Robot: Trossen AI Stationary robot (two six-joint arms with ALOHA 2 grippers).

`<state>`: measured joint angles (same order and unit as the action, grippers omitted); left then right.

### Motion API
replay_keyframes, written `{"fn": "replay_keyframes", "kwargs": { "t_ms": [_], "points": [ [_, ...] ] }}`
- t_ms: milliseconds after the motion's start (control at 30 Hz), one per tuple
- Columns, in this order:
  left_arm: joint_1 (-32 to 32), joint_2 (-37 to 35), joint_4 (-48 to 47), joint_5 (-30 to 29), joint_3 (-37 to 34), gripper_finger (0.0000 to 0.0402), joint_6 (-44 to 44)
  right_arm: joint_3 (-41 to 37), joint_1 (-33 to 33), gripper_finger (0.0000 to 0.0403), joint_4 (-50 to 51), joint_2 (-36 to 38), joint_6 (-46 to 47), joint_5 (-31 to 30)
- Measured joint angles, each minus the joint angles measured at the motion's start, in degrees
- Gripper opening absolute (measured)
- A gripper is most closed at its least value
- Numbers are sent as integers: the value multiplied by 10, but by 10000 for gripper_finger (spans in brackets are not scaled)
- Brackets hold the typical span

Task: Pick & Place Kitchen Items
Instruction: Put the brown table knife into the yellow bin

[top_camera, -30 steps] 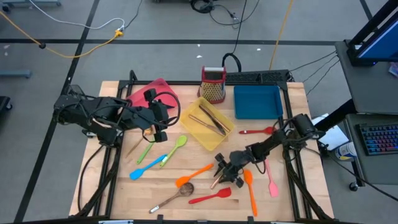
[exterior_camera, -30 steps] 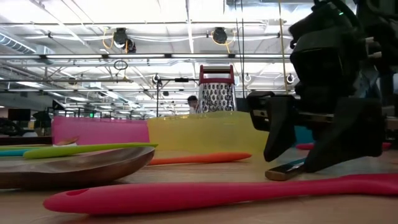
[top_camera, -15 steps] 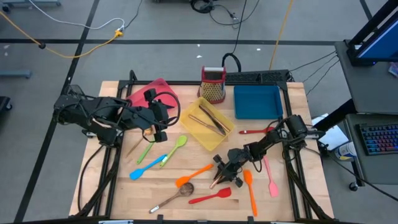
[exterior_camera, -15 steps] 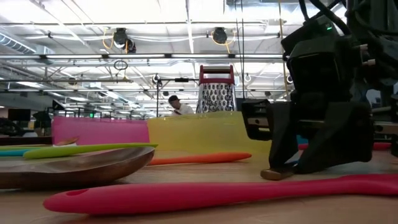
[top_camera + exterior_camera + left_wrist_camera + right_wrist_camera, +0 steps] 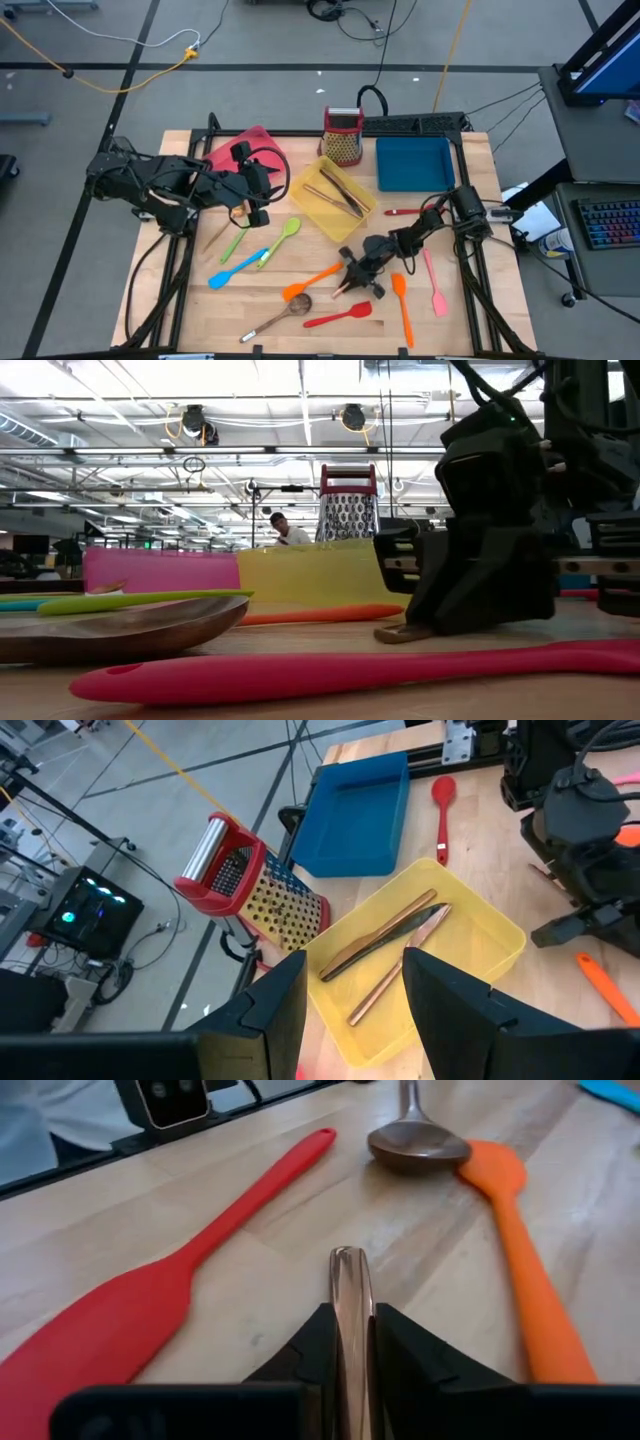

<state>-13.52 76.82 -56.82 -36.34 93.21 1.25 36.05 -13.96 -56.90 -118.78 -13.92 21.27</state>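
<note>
Silicone utensils lie loose on the wooden table: a green spoon [image 5: 281, 238], a blue spatula [image 5: 233, 271], an orange spatula [image 5: 314, 279], a red spatula [image 5: 338, 317], a brownish spoon [image 5: 283, 313], an orange spoon [image 5: 402, 305], a pink spatula [image 5: 432, 281] and a red spoon [image 5: 408, 211]. My right gripper [image 5: 351, 277] is low at the table's near middle, shut on a copper-coloured piece of cutlery [image 5: 349, 1285]. My left gripper [image 5: 355, 1020] hangs open, high over the left side beside the pink tray [image 5: 245, 150]. My right gripper pinches the slim copper piece [image 5: 350, 1312] between its two fingers. They slant down from the table's right and lie along the piece. Its free end [image 5: 396, 633] sticks out ahead of the fingertips, down at the table top.
A yellow tray [image 5: 318, 214] in the middle holds copper cutlery and a dark knife. A blue tray [image 5: 413, 163] and a red-topped grater [image 5: 342, 135] stand at the far edge. The red spatula [image 5: 150, 1295] and orange spatula [image 5: 525, 1280] lie just ahead of my right gripper.
My right gripper has sunk toward the table, shifted a little toward the left edge, and shut its fingers on the copper piece. My left arm has kept still.
</note>
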Motion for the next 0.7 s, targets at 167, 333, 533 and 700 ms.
{"fn": "replay_keyframes", "kwargs": {
  "t_ms": [167,333,533,700],
  "points": [
    [0,0,0,0,0,172,0,-1,0,52,-50,2,29,2],
    [0,0,0,0,0,172,0,-2,0,49,-85,0,57,6],
    [0,0,-1,0,0,172,0,-2,0,50,-97,1,62,11],
    [0,0,-1,0,0,172,0,-1,0,50,-93,22,56,11]
  ]
}}
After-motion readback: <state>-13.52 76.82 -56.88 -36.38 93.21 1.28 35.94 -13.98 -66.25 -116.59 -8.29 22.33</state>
